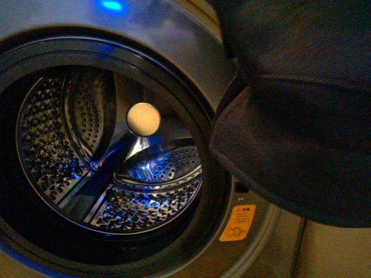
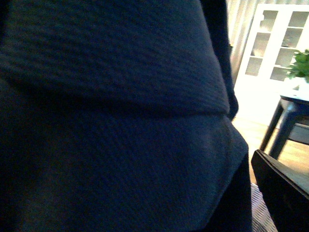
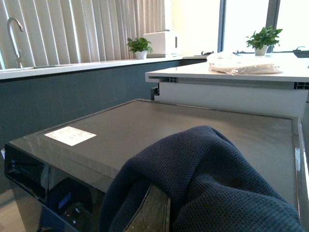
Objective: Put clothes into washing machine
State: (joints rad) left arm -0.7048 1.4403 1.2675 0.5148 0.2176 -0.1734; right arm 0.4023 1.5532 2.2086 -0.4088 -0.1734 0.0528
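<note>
The washing machine (image 1: 174, 40) fills the front view, its round porthole open onto the perforated steel drum (image 1: 52, 133) with a cream hub (image 1: 143, 119). The clothes (image 1: 301, 116), a dark navy knit, hang just right of the porthole's rim, outside the drum. In the right wrist view my right gripper (image 3: 178, 203) is shut on the clothes (image 3: 212, 174), which drape over its finger (image 3: 149, 212) above the machine's grey top (image 3: 193, 121). The clothes (image 2: 111, 125) cover most of the left wrist view. Of my open left gripper only one black finger (image 2: 285, 193) shows, beside the cloth.
An orange warning sticker (image 1: 237, 223) sits to the lower right of the porthole. Behind the machine are a white counter (image 3: 227, 77) with a plastic bag (image 3: 241, 65), a sink tap (image 3: 14, 34) and potted plants (image 3: 139, 46). A white cabinet (image 2: 275, 43) and a dark table leg (image 2: 277, 125) stand beyond the left arm.
</note>
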